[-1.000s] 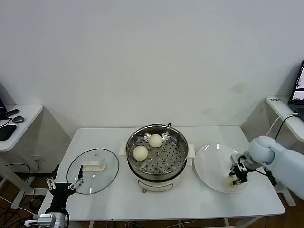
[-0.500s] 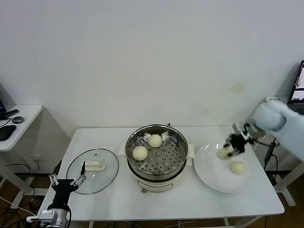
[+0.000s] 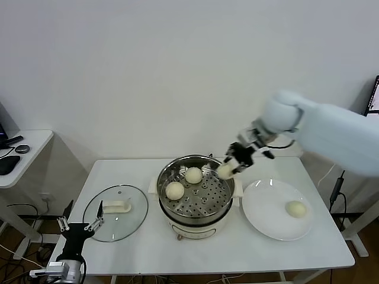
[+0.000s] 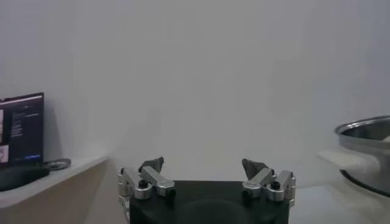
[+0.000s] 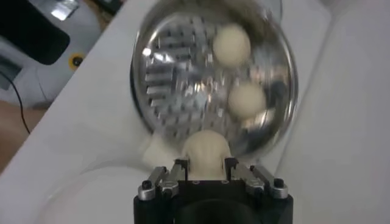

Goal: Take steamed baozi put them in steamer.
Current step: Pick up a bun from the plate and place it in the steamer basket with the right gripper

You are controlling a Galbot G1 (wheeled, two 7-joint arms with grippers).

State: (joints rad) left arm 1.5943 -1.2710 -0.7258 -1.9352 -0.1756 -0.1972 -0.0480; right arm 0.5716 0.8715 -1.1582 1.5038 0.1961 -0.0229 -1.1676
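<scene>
The right claw (image 3: 232, 165) was clenched on a bun (image 3: 225, 171), poised over the steamer (image 3: 195, 210) at its right rim; the tray with two buns lay just leftward and below. The left claw (image 3: 79, 228), released, idled by the surface's (image 3: 148, 251) left corner.

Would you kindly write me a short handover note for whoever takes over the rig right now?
Right hand: shut on a baozi, held above the right rim of the steamer, not yet released.
Left hand: open, empty, parked low at the table's front left corner, near the glass lid.
Steamer: two baozi on the perforated tray, one at front left and one behind it.
Plate: one last baozi on its right side.
Done: two buns placed, third in transit.
Left: set down the held bun in the steamer, then fetch the one on the plate.
</scene>
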